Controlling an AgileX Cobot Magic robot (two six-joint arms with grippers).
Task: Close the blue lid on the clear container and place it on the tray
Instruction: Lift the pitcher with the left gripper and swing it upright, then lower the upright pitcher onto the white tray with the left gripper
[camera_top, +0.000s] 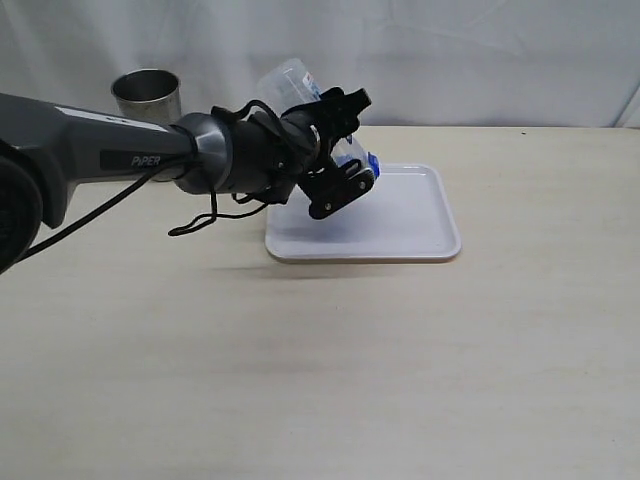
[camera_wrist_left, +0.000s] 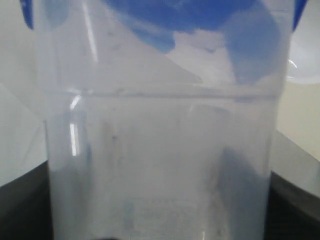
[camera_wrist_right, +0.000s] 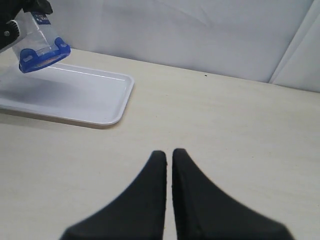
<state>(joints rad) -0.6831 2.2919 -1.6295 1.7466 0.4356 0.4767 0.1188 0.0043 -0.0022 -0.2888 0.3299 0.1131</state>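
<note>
Left arm (camera_top: 110, 150) reaches in low and nearly level, its wrist ending over the tray (camera_top: 410, 235) at the edge nearest the arm. Left gripper (camera_top: 345, 145) is clamped on the clear container (camera_top: 285, 80), one black finger on each side of the body.

The container is tilted, with its base raised away from the tray and its mouth end dipping toward it. The blue lid (camera_top: 372, 160) sits on the mouth, the lowest part. In the right wrist view the lid (camera_wrist_right: 42, 57) hangs over the tray (camera_wrist_right: 75, 97) with a shadow beneath it, seemingly clear of the surface.

Right gripper (camera_wrist_right: 169, 155) has its fingertips pressed together, nothing between them. It is above bare table (camera_wrist_right: 240, 135), well apart from the tray, and outside the exterior view.

Steel cup (camera_top: 147, 95) stands behind the arm, well apart from the tray.

Hard to make out:
- The left wrist view is filled by the blurred container wall (camera_wrist_left: 160, 150).
- The lid (camera_wrist_left: 175, 15) is cut off, and I cannot tell whether its flaps are latched.
- In the exterior view the gripper hides the container's middle.
</note>
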